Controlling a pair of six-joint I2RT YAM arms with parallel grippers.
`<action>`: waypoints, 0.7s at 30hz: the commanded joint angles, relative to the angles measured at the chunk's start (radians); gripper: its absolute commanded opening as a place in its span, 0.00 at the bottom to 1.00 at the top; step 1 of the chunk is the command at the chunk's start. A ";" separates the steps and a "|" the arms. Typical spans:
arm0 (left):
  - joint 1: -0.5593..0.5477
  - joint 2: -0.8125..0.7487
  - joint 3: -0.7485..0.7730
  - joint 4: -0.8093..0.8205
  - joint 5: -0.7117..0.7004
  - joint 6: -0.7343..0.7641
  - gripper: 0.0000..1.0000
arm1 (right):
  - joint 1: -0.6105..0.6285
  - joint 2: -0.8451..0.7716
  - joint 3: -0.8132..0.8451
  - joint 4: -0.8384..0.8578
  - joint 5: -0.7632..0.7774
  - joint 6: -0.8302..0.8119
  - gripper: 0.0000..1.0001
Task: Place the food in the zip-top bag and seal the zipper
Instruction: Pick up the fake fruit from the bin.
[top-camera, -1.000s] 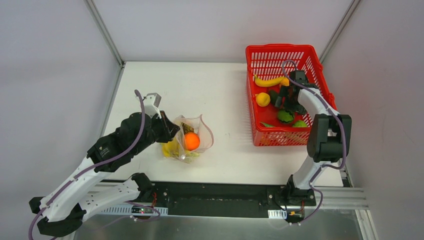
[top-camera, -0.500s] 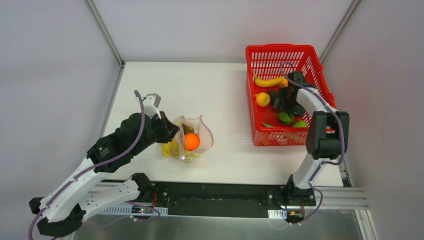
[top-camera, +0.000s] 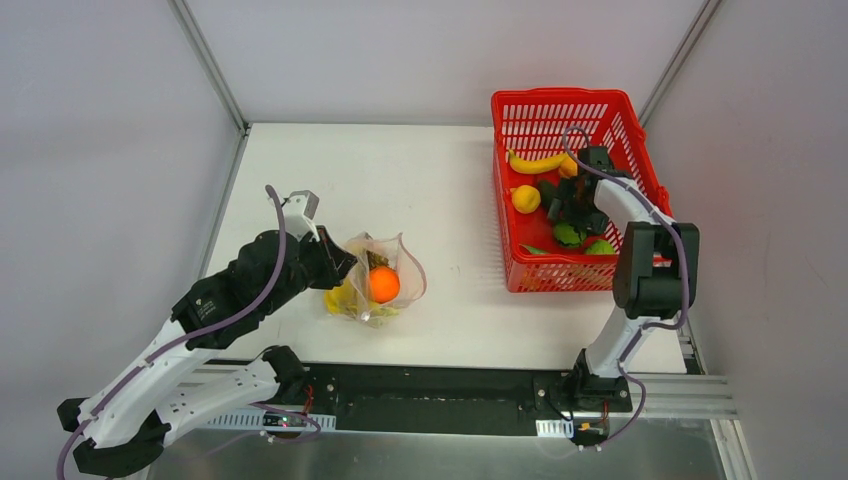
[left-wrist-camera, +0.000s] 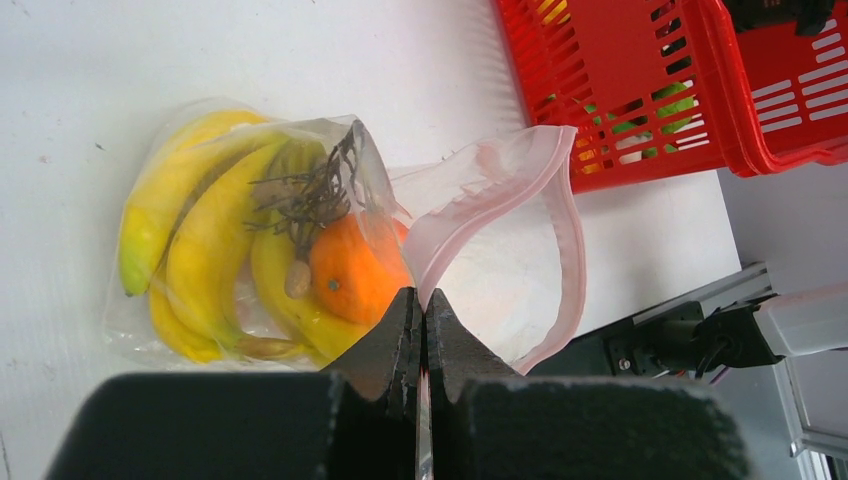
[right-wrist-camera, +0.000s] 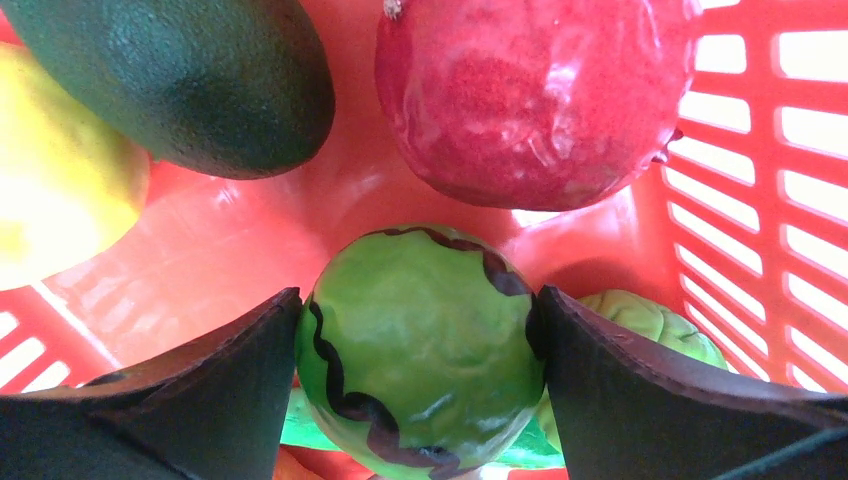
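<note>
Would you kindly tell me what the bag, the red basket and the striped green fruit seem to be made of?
Zip-top bag: thin clear plastic film, glossy; it crumples and bananas show through. Basket: rigid moulded plastic, shiny red lattice. Striped green fruit: likely painted plastic or foam, soft sheen; cannot tell which.

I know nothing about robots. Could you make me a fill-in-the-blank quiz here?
The left fingers pinch the rim of the zip-top bag, whose mouth is ____.
The orange and bananas lie ____ the bag.
The right fingers touch both sides of the green striped ball in the ____ basket.
Missing: open; inside; red.
</note>
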 joint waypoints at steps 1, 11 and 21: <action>0.010 -0.006 -0.010 0.017 -0.011 -0.007 0.00 | -0.007 -0.067 0.009 -0.035 -0.036 0.007 0.53; 0.010 -0.006 0.005 0.006 -0.006 -0.001 0.00 | -0.007 -0.419 -0.081 0.094 -0.362 0.092 0.49; 0.011 -0.002 0.002 0.018 0.011 -0.013 0.00 | 0.013 -0.708 -0.181 0.284 -0.733 0.278 0.46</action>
